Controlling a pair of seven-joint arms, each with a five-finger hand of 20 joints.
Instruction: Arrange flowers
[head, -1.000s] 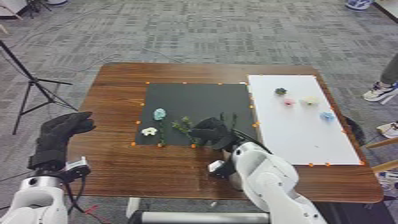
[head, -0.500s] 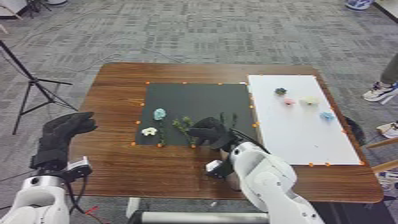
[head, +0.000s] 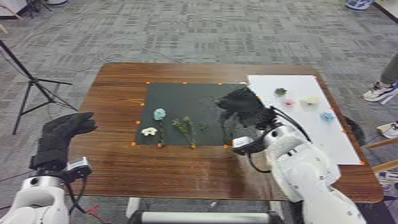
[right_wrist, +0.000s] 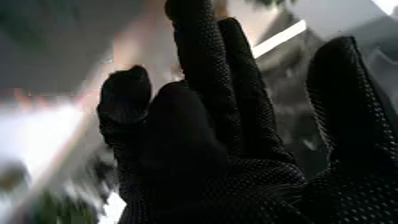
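My right hand (head: 240, 104) is over the right side of the black mat (head: 191, 95), near its far right corner and reaching across the white board's (head: 298, 140) left edge. Wrist view: fingers (right_wrist: 202, 55) pretty much straight, some bunched, thumb side spread apart, so open. Right arm (head: 306, 175) slants in over the worktop's near edge, right half, crossing the board's near left corner.

My left hand (head: 62, 135) is at the worktop's (head: 133, 172) left edge, back of the near left corner; can't tell how it's set.

Room: strip of wood between left edge and mat, wider band between mat and near edge, another along the far edge. Board sits just beside the mat, close to the right edge.

Flowers: blue stemmed one (head: 160, 114) and white one (head: 148, 131) by the mat's near left corner, green sprig (head: 185, 131) mid near edge, smaller sprig (head: 202, 126) beside it. On the board, far half: dark green bloom (head: 281, 92), pink bloom (head: 289, 102), cream bloom (head: 309, 101); pale blue bloom (head: 328, 116) near its right edge.
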